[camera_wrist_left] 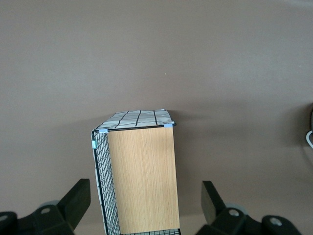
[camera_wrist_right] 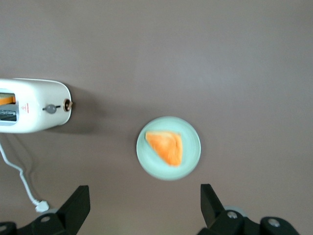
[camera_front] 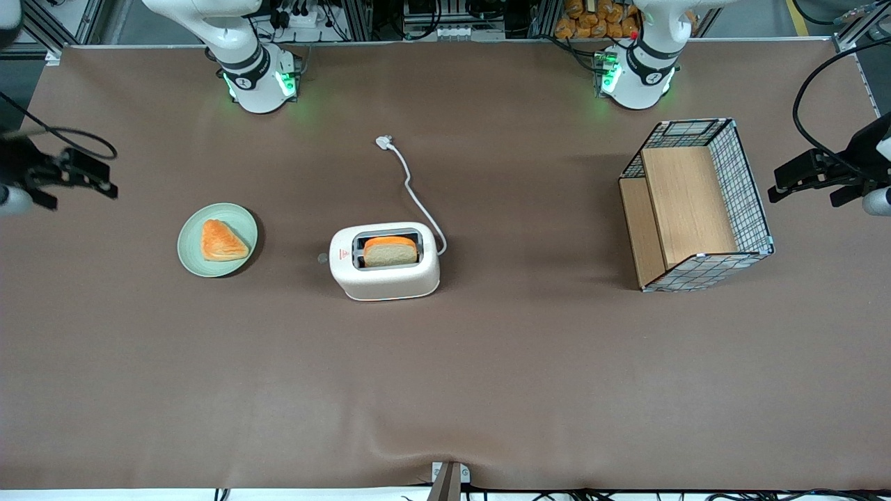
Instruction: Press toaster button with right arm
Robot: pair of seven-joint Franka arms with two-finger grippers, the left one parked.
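Note:
The cream-white toaster (camera_front: 385,268) stands mid-table with a slice of bread (camera_front: 390,250) in its slot. Its small grey button (camera_front: 322,258) sticks out of the narrow end by the red triangle sticker, on the side toward the working arm. The right wrist view shows the toaster (camera_wrist_right: 34,105) and the button (camera_wrist_right: 50,108) on its end face. My right gripper (camera_front: 104,179) hangs open and empty above the working arm's end of the table, well away from the toaster. Its fingers (camera_wrist_right: 78,203) stand wide apart in the right wrist view (camera_wrist_right: 143,203).
A green plate (camera_front: 240,261) with a pastry (camera_front: 221,241) lies between the gripper and the toaster, also in the right wrist view (camera_wrist_right: 190,147). The white cord and plug (camera_front: 384,142) run away from the camera. A wire-and-wood basket (camera_front: 696,202) stands toward the parked arm's end.

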